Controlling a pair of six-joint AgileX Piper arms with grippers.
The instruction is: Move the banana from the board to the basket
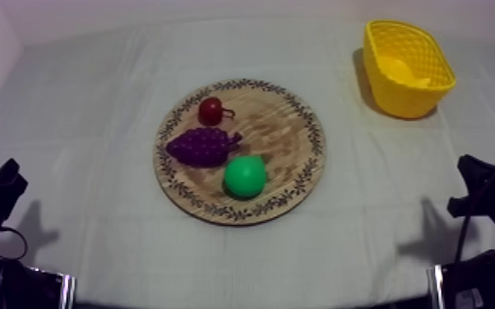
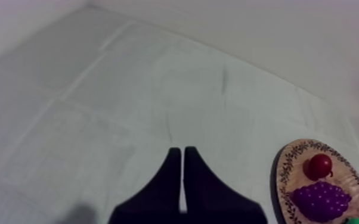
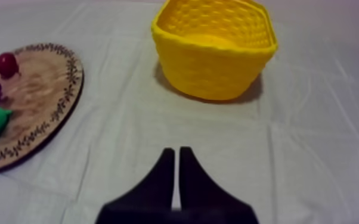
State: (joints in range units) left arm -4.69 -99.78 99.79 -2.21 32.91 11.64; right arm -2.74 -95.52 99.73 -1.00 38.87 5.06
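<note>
Lying in the yellow basket (image 1: 403, 100), hard to tell from its yellow wall, the banana (image 1: 399, 67) is ahead of my right pincer (image 3: 176, 152), closed on nothing, with bare surface (image 3: 209, 128) between; my left pincer (image 2: 182, 152), also closed empty, has the wooden board (image 2: 344, 167) off to its right, partly cut off.

On the board (image 1: 288, 131) lie the grapes (image 1: 203, 146) and pear (image 1: 244, 176), the basket (image 1: 400, 97) behind to its right.
</note>
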